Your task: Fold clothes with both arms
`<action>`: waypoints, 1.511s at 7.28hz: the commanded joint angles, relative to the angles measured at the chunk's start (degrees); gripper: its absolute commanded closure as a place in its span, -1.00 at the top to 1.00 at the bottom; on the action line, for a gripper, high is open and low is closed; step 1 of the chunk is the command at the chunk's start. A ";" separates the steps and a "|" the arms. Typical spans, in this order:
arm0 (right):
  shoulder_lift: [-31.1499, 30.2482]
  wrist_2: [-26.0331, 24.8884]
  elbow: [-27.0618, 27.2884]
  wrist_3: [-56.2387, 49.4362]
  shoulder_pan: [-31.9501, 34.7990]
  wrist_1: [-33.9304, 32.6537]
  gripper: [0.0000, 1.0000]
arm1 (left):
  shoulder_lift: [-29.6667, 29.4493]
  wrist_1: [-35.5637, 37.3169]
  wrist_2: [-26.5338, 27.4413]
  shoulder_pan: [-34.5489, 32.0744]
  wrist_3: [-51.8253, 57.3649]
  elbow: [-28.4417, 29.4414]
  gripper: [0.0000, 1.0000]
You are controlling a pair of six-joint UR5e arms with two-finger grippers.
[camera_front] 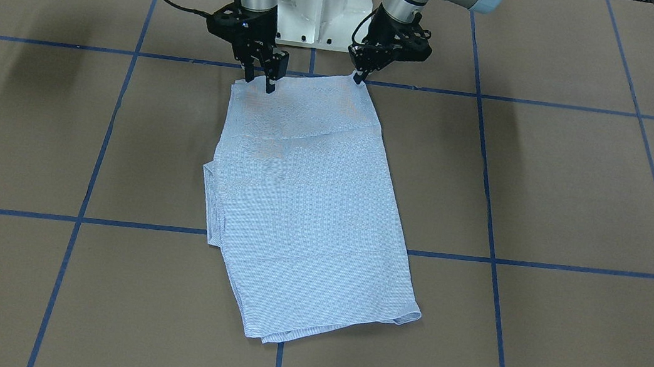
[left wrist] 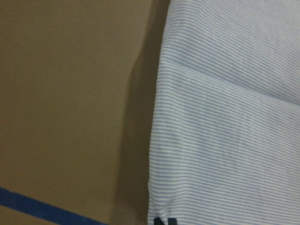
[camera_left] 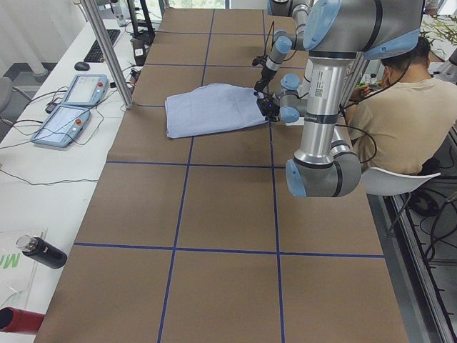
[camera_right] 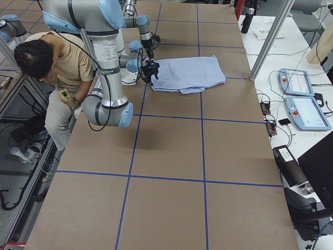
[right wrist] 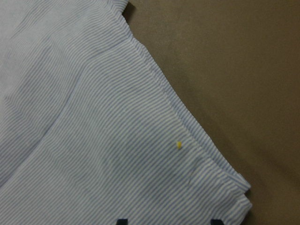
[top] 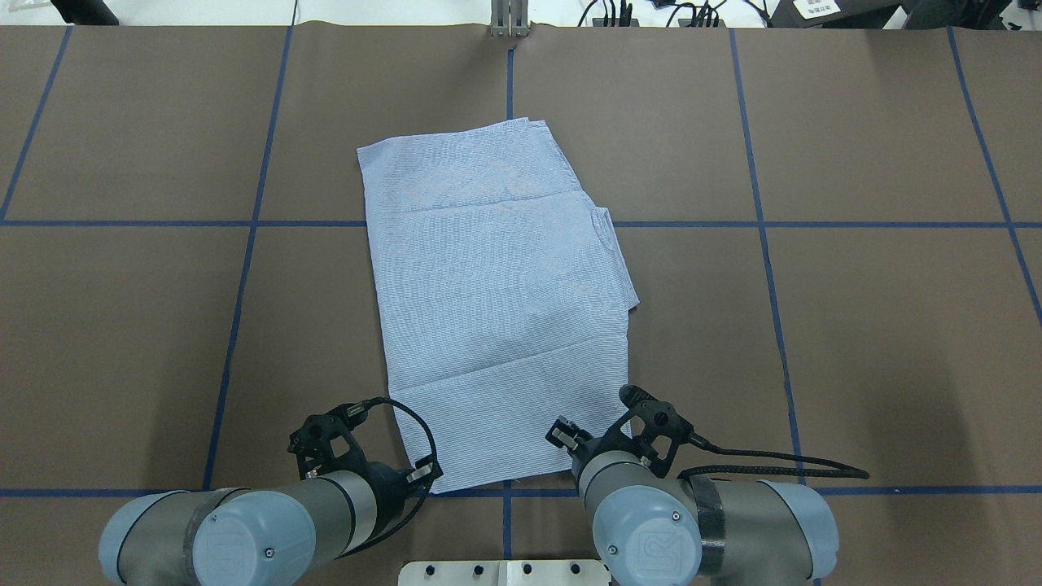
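Note:
The light blue-and-white striped shirt (camera_front: 305, 206) lies folded into a long rectangle on the brown table, also in the overhead view (top: 496, 293). Its near short edge lies by the robot base. My left gripper (camera_front: 358, 77) is at that edge's left corner, fingers pinched together on the cloth; its wrist view shows the shirt edge (left wrist: 225, 117) running to the closed tips. My right gripper (camera_front: 259, 80) stands over the other near corner with its fingers apart, tips just above the cloth (right wrist: 84, 140). Buttons, collar and pocket are hidden.
The white pedestal base (camera_front: 322, 6) is just behind the grippers. A seated person (camera_left: 407, 107) is behind the robot. Teach pendants (camera_left: 71, 107) and a bottle (camera_left: 43, 251) lie on the white side bench. Blue tape lines (camera_front: 288, 241) cross the table.

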 commanded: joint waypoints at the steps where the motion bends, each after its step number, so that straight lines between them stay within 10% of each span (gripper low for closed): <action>1: 0.03 -0.02 -0.10 0.01 -0.55 -0.07 0.36 | 0.00 0.00 0.09 -0.03 0.00 0.04 -1.00; 11: 1.97 -0.63 -1.77 0.54 -0.56 -0.33 0.27 | -0.09 0.00 0.09 -0.11 0.17 -0.14 -1.00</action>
